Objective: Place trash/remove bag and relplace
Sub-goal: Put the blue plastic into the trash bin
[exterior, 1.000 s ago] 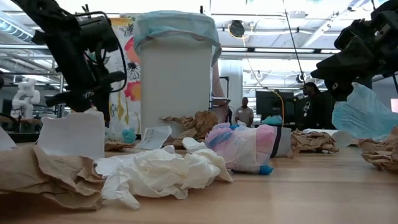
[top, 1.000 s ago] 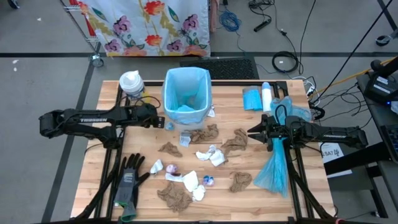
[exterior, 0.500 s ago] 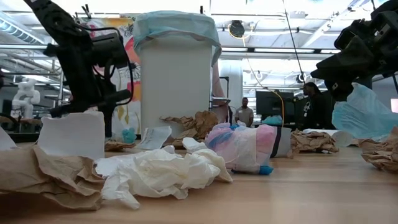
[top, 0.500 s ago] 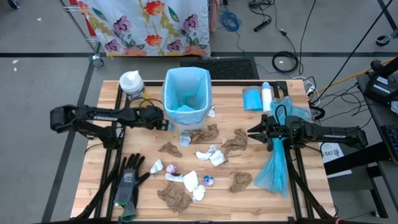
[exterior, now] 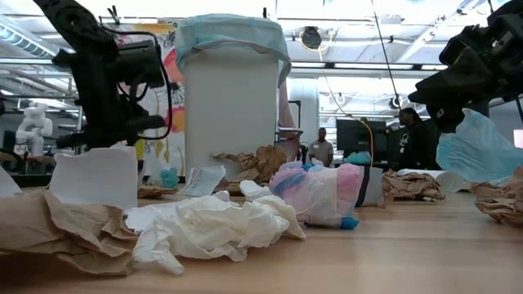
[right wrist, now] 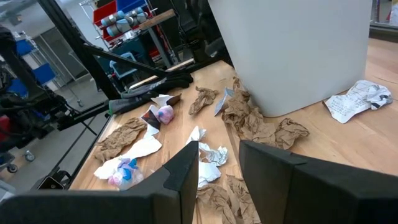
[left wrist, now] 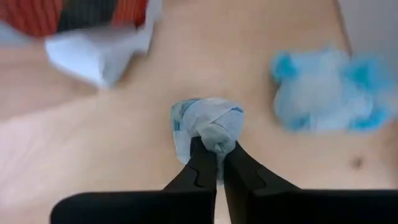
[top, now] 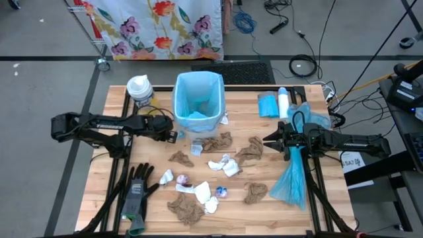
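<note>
Blurred bluish wad (left wrist: 326,90) beside left gripper (left wrist: 213,163)

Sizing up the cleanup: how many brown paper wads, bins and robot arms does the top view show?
Brown paper wads: 5
Bins: 1
Arms: 2
Total: 8

Crumpled brown, white and bluish trash (top: 218,164) lies scattered across the table before the bin
</note>
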{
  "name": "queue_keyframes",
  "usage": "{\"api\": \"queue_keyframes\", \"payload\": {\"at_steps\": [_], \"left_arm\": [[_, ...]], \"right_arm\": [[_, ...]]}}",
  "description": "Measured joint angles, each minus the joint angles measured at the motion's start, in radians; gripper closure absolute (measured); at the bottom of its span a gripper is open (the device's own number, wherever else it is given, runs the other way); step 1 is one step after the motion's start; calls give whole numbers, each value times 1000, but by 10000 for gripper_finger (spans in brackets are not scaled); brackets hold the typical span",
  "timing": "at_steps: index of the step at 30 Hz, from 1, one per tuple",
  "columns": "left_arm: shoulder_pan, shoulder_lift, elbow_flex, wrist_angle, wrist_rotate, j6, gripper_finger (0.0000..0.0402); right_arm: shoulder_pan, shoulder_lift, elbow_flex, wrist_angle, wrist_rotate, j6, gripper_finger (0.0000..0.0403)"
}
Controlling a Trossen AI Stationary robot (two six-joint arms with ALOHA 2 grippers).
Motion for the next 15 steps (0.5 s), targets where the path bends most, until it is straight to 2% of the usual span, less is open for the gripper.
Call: {"api": "queue_keyframes", "payload": {"at_steps": [8, 15], "left_arm": [[-95, -200, 78, -234, 5, -81, 394], [-161, -327, 181, -370, -50, -156, 394]], "right_arm": [[0, 0, 0, -1, 0, 0, 293], [0, 0, 0, 0, 0, 0, 293]]}}
